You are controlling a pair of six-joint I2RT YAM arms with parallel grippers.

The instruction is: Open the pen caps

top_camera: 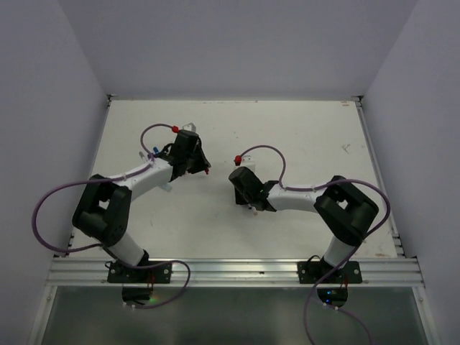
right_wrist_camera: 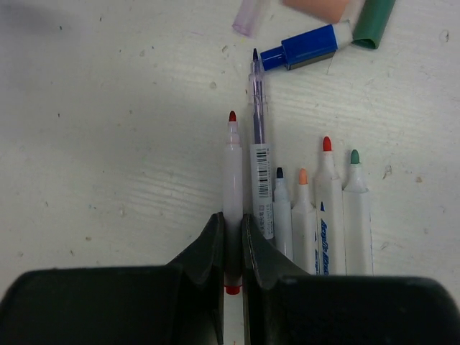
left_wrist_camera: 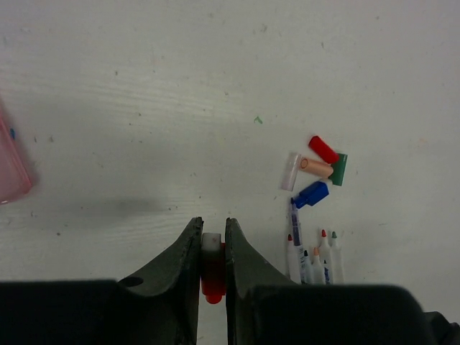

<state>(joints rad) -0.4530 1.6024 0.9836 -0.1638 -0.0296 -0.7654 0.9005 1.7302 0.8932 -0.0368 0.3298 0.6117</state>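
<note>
My left gripper is shut on a red pen cap with a white end, held clear of the table. Loose pen caps lie ahead to its right: red, peach, green, clear and blue. My right gripper is shut on a slim white pen whose red tip is bare. Beside it lie uncapped pens: purple, black-tipped, orange-tipped, red-tipped and green-tipped. From above, both grippers hover mid-table and hide the pens.
A pink translucent object lies at the left edge of the left wrist view. The white table is walled on three sides. Purple cables loop over both arms.
</note>
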